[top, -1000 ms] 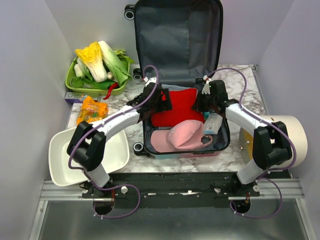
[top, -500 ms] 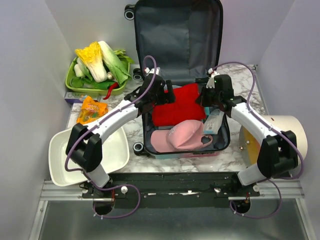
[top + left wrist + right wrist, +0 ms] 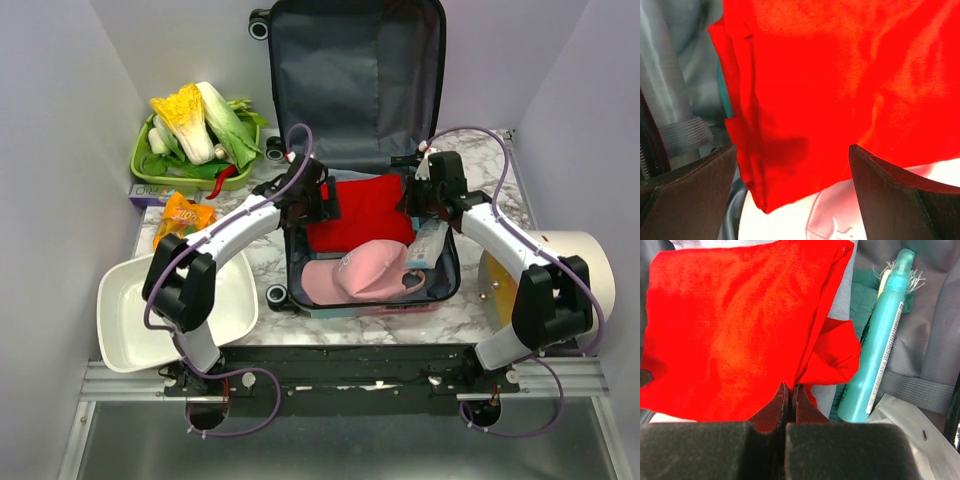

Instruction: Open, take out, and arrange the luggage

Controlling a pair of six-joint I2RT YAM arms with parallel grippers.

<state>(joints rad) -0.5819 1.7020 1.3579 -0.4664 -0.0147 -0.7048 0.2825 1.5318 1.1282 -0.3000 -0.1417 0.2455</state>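
Note:
The luggage (image 3: pixel 360 80) lies open on the marble table, its lid leaning on the back wall. Its lower half holds a red cloth (image 3: pixel 360 215), a pink cap (image 3: pixel 365 270) and a teal bottle (image 3: pixel 428 240). My left gripper (image 3: pixel 322 200) hangs open over the red cloth's (image 3: pixel 840 75) left edge, with the cap (image 3: pixel 805 215) below it. My right gripper (image 3: pixel 791 388) is shut on the red cloth's (image 3: pixel 730 330) right edge, beside the teal bottle (image 3: pixel 880 350).
A green tray (image 3: pixel 140 160) of vegetables stands at the back left, with an orange snack pack (image 3: pixel 185 220) in front. A white basin (image 3: pixel 120 320) sits near left, a cream cylinder (image 3: pixel 590 265) near right. A clear plastic bag (image 3: pixel 905 425) lies in the suitcase.
My right gripper has closed on the red cloth's edge. Both arms have shifted slightly, and the cloth is about as wide as before between them.

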